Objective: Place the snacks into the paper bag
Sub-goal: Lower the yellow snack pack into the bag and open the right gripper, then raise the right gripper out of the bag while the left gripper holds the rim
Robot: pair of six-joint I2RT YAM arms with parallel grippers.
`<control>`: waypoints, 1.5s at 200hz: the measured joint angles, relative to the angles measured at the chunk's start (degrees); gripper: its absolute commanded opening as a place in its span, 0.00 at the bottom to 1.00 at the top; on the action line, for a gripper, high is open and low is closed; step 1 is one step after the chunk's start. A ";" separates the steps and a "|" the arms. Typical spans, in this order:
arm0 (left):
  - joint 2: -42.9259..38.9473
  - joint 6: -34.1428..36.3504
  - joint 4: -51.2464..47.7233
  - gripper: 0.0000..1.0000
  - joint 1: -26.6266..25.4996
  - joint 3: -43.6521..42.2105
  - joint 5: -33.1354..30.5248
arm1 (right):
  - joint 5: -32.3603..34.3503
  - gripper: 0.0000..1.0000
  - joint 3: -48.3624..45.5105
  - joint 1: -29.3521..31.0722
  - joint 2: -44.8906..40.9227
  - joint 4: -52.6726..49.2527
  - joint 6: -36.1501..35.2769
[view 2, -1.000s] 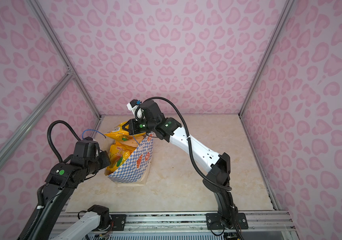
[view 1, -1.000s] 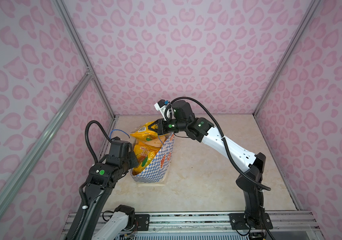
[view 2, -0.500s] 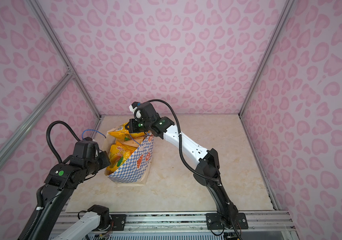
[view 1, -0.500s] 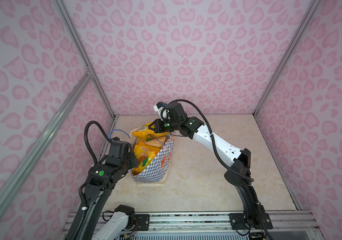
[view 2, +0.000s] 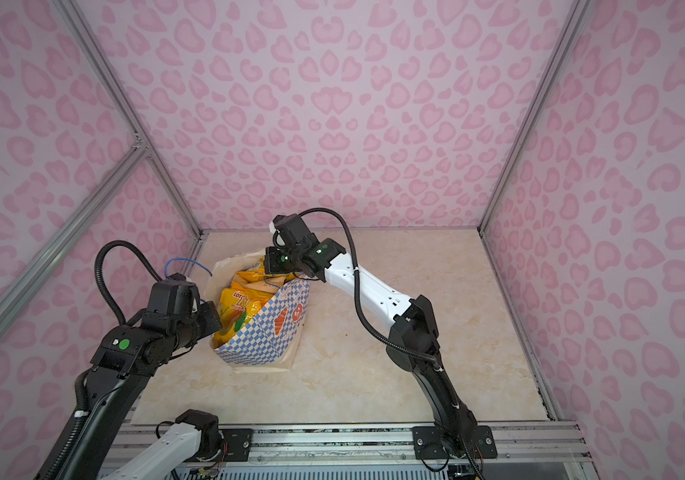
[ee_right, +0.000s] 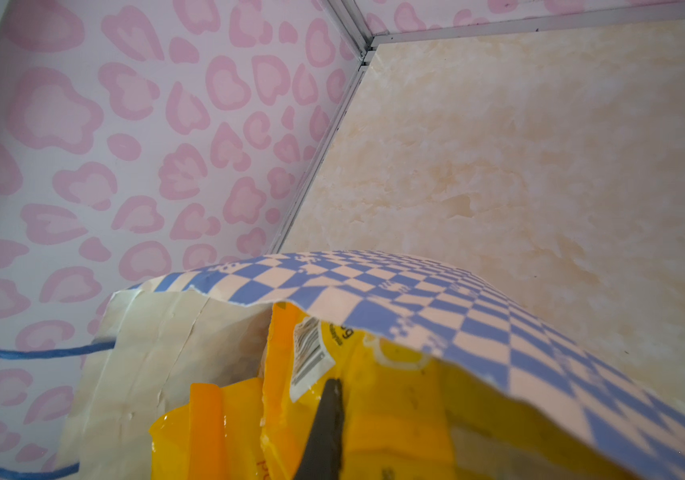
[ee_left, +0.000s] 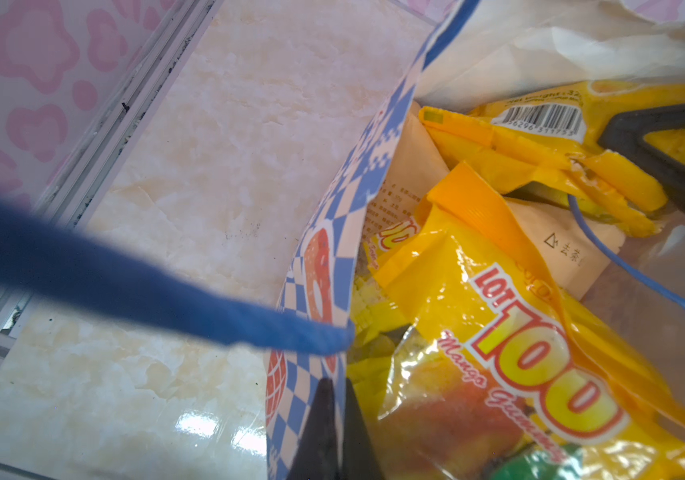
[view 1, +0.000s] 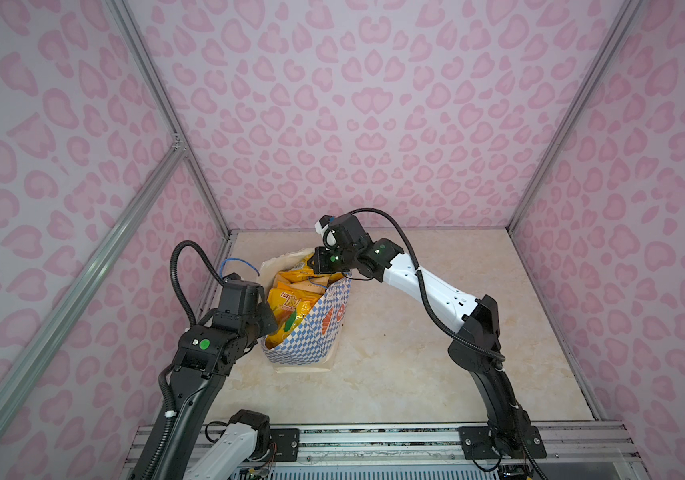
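The paper bag [view 1: 311, 336] [view 2: 266, 336], with its blue-and-white checks, stands open at the table's left. The snacks [view 1: 291, 307] [view 2: 237, 311] fill it, mostly yellow and orange packets. My left gripper [view 1: 268, 322] [view 2: 214, 320] [ee_left: 334, 399] is shut on the paper bag's near rim [ee_left: 328, 257]. At the bag's far mouth my right gripper [view 1: 316, 266] [view 2: 268, 264] [ee_right: 332, 390] is shut on a yellow packet [ee_left: 540, 141] [ee_right: 395, 399] that bears a barcode. Below it lie a "LOT 100" mango packet [ee_left: 499, 353] and a tan pouch [ee_left: 411, 166].
The pink patterned left wall [view 1: 83, 291] and its metal rail [view 1: 212, 286] run close beside the bag. One blue cord handle [ee_left: 124, 286] [ee_right: 29, 353] hangs outside the bag, toward that wall. Bare marble tabletop [view 1: 415, 365] lies to the bag's right and front.
My right arm's elbow has swung left while its gripper came down into the bag's mouth with the yellow packet. The left arm and the bag have not moved.
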 measured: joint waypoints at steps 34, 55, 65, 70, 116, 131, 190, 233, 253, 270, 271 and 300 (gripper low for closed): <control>0.22 0.00 0.02 0.04 0.00 0.13 0.00 | 0.11 0.31 3.32 0.04 1.40 -0.96 0.35; 0.31 -0.02 0.00 0.05 0.00 0.22 0.00 | 0.15 0.40 3.80 0.13 0.90 -0.92 0.07; 0.31 -0.02 0.00 0.05 0.00 0.22 0.00 | 0.35 0.44 3.98 0.15 0.57 -0.96 -0.07; 0.31 -0.02 -0.02 0.05 0.00 0.22 0.00 | 0.55 0.46 4.04 0.20 0.31 -0.98 -0.09; 0.70 0.00 -0.26 0.10 0.00 0.74 0.02 | 2.08 0.62 7.13 1.68 -4.22 -1.70 -3.72; 0.76 0.09 -0.59 0.21 0.00 1.86 0.13 | 3.93 0.70 7.52 2.97 -6.88 -2.64 -6.08; 0.61 0.68 -1.01 0.96 0.83 7.74 -0.70 | 11.72 0.92 -5.27 5.75 -16.28 -2.89 -10.58; 2.78 1.46 -2.45 0.97 3.67 12.07 -0.20 | 13.64 0.98 -6.14 6.95 -14.08 -4.04 -10.34; 3.61 2.03 -2.54 0.98 6.12 12.50 2.78 | 13.81 0.98 -4.55 7.80 -12.24 -4.37 -9.18; 4.83 2.75 -2.67 0.99 7.54 14.12 5.90 | 14.03 0.98 -4.57 8.44 -11.43 -5.16 -7.17; 4.87 2.78 -2.67 0.99 7.58 14.19 6.01 | 14.05 0.98 -4.61 8.48 -11.41 -5.18 -7.06; 7.50 4.17 -2.54 0.99 8.94 15.54 10.21 | 15.61 0.98 -5.27 9.51 -11.06 -6.32 -4.04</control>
